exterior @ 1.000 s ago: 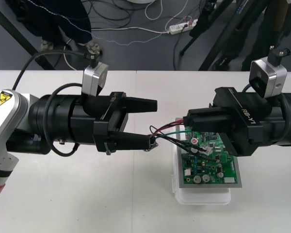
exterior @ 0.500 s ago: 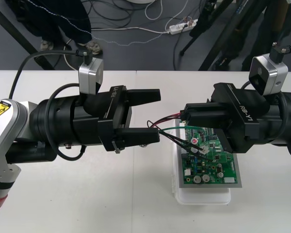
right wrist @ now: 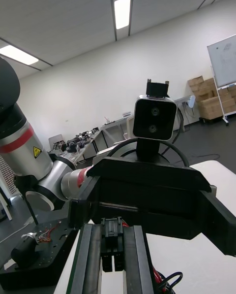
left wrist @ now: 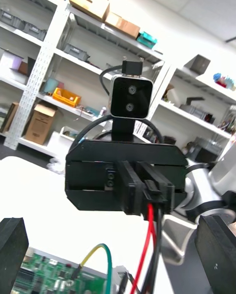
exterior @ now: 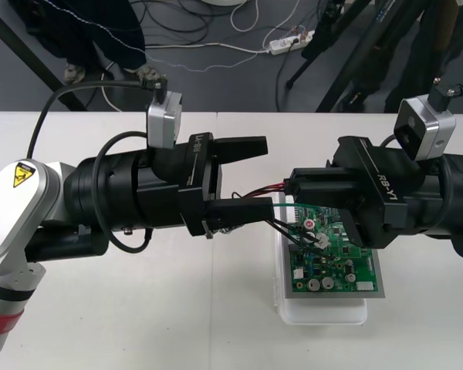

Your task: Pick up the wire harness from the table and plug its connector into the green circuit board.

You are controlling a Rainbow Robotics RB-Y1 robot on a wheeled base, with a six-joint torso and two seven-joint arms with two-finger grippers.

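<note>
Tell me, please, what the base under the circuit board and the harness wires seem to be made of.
The base looks like white moulded plastic, smooth and slightly glossy, with rounded corners. The harness wires appear sheathed in glossy plastic insulation, red, green and black, bending in soft loops from the right gripper; any metal core is hidden.

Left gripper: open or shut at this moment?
Open. The two black fingers of the left gripper stand far apart; the wire harness is clamped in the shut right gripper instead.
</note>
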